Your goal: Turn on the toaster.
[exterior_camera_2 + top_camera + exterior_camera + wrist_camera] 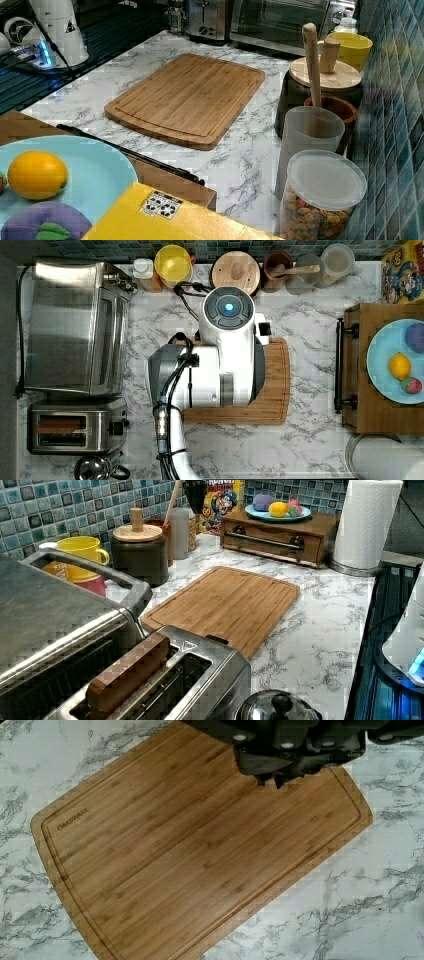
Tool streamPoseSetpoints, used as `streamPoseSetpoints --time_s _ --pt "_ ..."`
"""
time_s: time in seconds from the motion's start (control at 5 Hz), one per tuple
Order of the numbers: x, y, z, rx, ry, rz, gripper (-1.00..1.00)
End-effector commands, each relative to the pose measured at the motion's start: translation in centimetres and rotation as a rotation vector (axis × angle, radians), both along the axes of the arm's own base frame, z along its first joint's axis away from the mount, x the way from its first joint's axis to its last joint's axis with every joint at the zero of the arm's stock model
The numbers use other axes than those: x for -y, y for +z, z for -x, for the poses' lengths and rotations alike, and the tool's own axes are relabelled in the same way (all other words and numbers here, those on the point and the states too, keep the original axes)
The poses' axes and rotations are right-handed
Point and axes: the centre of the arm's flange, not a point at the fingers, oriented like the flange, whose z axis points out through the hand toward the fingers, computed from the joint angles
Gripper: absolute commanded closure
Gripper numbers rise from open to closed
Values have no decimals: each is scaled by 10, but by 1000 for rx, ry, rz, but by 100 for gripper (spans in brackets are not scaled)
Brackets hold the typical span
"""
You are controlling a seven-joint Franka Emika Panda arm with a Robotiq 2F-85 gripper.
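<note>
Our dark gripper (272, 780) hangs above the grooved rectangular bamboo cutting board (200, 855), its fingertips closed together on nothing; the board is stamped "OAKSWARE" near one corner. Veined white marble countertop (310, 440) surrounds it. The small boxy brushed-steel toaster (75, 432), a brown slab in one slot, sits at the top view's lower left, beside the large steel toaster oven (75, 327).

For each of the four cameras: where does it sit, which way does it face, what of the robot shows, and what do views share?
Top view: overhead, facing straight down; arm covers part of the cutting board.
Left view: low behind the toaster, facing the paper towels; arm base at edge.
Right view: beside the fruit plate, facing the toaster; arm base.
Wrist view: above the board; tool.
All share the board.
</note>
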Motion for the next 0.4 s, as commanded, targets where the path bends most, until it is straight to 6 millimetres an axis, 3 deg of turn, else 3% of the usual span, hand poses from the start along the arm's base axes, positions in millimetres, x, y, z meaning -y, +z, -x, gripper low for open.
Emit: streamPoseSetpoints --time_s 0.2,0.4 --pt "-76 -17 9 52 248 -80 100" --pt "-120 -20 24 75 371 -102 100"
